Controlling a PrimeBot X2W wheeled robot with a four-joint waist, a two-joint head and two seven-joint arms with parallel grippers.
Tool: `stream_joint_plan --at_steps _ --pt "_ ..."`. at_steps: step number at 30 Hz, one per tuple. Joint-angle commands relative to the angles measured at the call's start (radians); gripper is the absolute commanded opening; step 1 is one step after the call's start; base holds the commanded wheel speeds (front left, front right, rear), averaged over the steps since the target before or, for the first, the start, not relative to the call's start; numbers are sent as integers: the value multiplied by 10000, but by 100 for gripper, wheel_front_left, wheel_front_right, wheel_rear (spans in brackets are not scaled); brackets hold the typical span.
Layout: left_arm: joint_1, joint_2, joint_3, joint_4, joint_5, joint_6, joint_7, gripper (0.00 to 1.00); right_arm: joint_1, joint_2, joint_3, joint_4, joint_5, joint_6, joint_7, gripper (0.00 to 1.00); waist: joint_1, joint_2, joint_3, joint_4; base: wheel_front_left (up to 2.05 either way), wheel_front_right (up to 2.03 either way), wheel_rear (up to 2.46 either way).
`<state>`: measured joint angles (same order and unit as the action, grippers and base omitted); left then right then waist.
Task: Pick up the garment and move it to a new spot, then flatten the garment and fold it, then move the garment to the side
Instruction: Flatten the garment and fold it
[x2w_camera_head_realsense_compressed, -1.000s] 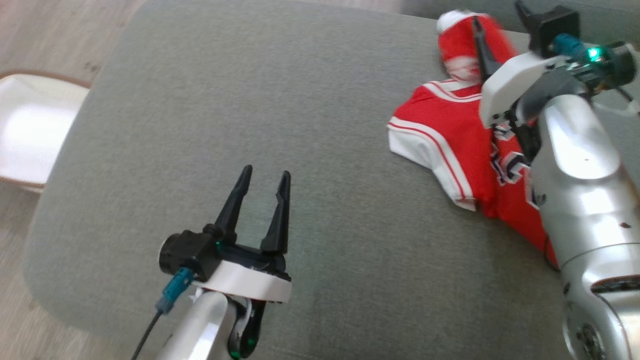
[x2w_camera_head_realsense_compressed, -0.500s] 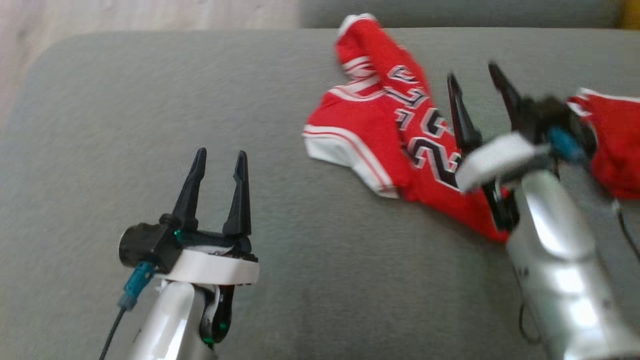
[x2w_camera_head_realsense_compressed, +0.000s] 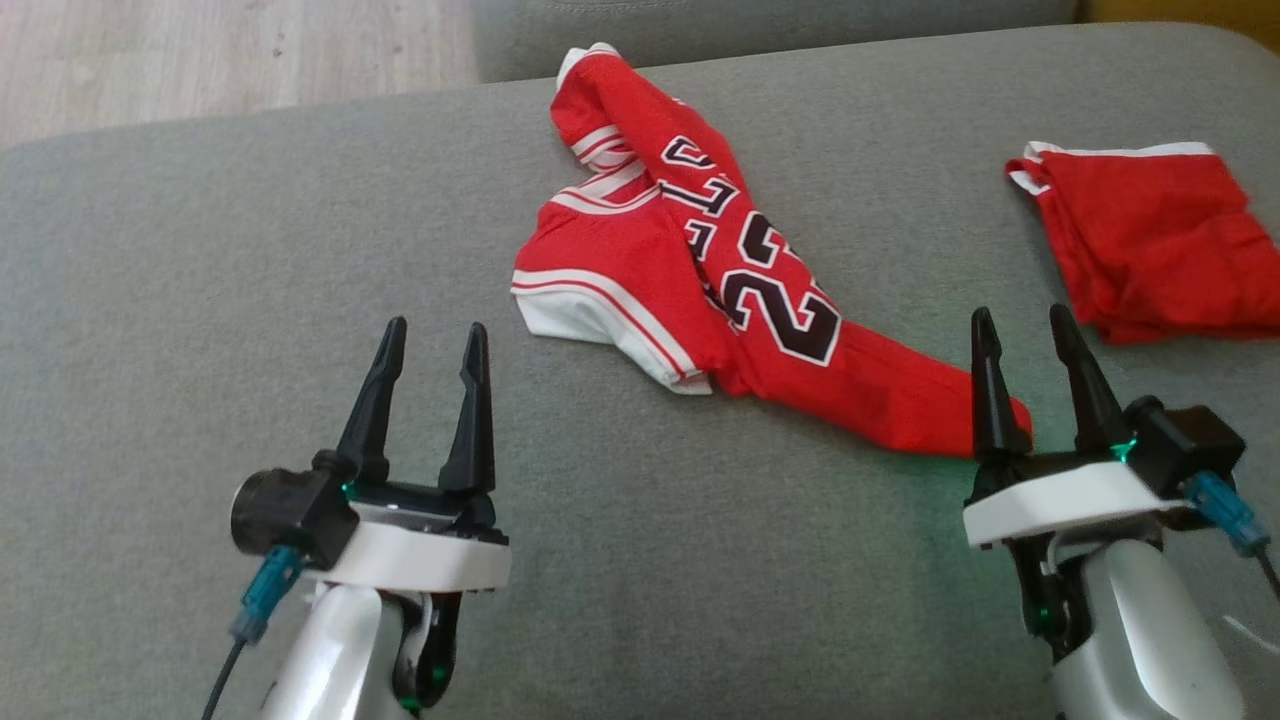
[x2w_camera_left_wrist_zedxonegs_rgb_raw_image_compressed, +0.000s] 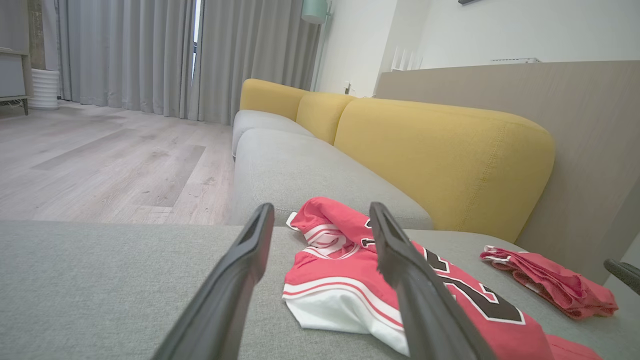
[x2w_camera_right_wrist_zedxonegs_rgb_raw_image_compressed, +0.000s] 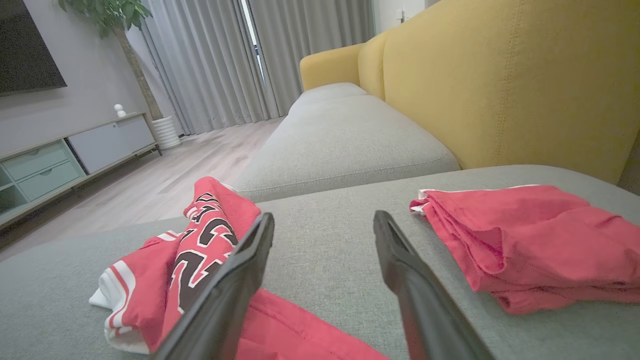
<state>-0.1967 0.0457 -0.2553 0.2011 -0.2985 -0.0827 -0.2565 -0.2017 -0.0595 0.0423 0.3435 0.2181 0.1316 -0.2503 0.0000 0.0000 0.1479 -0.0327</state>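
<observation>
The garment (x2w_camera_head_realsense_compressed: 700, 290), a red jersey with white trim and black numbers, lies crumpled on the grey sofa seat (x2w_camera_head_realsense_compressed: 200, 250); it also shows in the left wrist view (x2w_camera_left_wrist_zedxonegs_rgb_raw_image_compressed: 345, 275) and the right wrist view (x2w_camera_right_wrist_zedxonegs_rgb_raw_image_compressed: 195, 250). My left gripper (x2w_camera_head_realsense_compressed: 428, 340) hovers open at the lower left, well short of the jersey, nothing between its fingers. At the lower right my right gripper (x2w_camera_head_realsense_compressed: 1020, 325) stands open beside the jersey's near end, also empty.
A second red garment (x2w_camera_head_realsense_compressed: 1150, 235), folded, lies at the far right of the seat (x2w_camera_right_wrist_zedxonegs_rgb_raw_image_compressed: 525, 240). Yellow back cushions (x2w_camera_left_wrist_zedxonegs_rgb_raw_image_compressed: 440, 155) rise behind the sofa. Wooden floor (x2w_camera_head_realsense_compressed: 200, 50) lies beyond the seat's far left edge.
The head camera has swung, so the whole picture shifted. My right arm has drawn back from over the jersey to the lower right; its gripper stays open. The left gripper has moved a little.
</observation>
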Motion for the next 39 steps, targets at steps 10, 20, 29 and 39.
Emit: stream_joint_plan --at_steps 10,20,29,39 --pt "-417 45 110 -172 55 -92 -53 100 -1310 93 -428 267 -1182 -9 1625 100 0 0 449 813 0 0 0" --pt "-587 45 -140 -31 -57 -100 -53 100 -2537 -281 879 2582 -1714 -9 3380 100 0 0 714 1462 0 0 0" --pt "-571 45 -287 -4 -143 -39 -53 100 -3206 -637 786 3972 -2411 -9 3275 100 0 0 748 1709 0 0 0" --pt "-597 45 -234 -1 -177 16 -53 100 -3443 -392 912 5097 -2737 -9 3529 100 0 0 862 1722 0 0 0"
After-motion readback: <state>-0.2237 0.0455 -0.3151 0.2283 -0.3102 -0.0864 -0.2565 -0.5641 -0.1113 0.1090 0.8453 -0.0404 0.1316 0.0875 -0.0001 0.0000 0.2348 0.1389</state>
